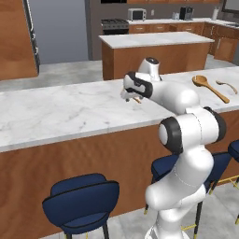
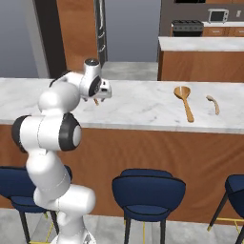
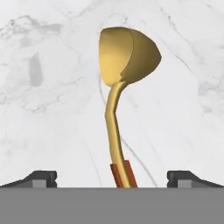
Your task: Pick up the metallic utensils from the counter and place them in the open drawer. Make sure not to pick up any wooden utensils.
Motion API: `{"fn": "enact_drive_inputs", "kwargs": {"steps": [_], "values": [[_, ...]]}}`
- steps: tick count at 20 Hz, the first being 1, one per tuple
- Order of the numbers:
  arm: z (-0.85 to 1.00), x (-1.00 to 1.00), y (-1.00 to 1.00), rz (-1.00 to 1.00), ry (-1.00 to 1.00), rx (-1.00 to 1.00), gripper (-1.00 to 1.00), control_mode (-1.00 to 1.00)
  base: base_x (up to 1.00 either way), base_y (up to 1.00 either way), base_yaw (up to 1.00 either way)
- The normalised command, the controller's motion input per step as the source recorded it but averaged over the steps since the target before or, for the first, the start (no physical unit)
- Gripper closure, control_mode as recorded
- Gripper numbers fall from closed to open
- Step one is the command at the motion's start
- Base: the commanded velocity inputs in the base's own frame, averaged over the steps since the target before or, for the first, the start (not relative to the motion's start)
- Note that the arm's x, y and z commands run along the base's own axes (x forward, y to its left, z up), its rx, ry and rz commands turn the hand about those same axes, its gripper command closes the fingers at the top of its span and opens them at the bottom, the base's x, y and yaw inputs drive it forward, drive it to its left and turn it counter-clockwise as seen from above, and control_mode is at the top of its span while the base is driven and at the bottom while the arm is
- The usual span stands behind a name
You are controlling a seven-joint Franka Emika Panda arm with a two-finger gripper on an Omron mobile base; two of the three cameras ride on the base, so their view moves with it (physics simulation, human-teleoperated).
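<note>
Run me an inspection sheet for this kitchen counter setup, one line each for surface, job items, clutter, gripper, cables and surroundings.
Surface: white marble counter, brown base.
Job's things: gold spoon lies on the counter under the hand, its handle ending in a reddish-brown grip; small pale utensil lies farther along; wooden spoon lies beside it, not touching.
Clutter: nothing seen.
Gripper: gripper open, fingertips either side of the gold spoon's handle, holding nothing.
Cables: nothing seen.
Surroundings: blue stools below the counter; marble island behind; stove and microwave at the back wall.
</note>
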Motion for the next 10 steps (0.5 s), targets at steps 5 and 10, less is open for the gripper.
{"fn": "enact_drive_inputs", "kwargs": {"steps": [5, 10], "values": [[-0.31, 0.22, 0.00, -0.05, 0.00, -0.06, -1.00, -1.00, 0.00, 0.00, 0.00], [-0.01, 0.13, 0.00, 0.00, 0.01, -0.01, -1.00, -1.00, 0.00, 0.00, 0.00]]}}
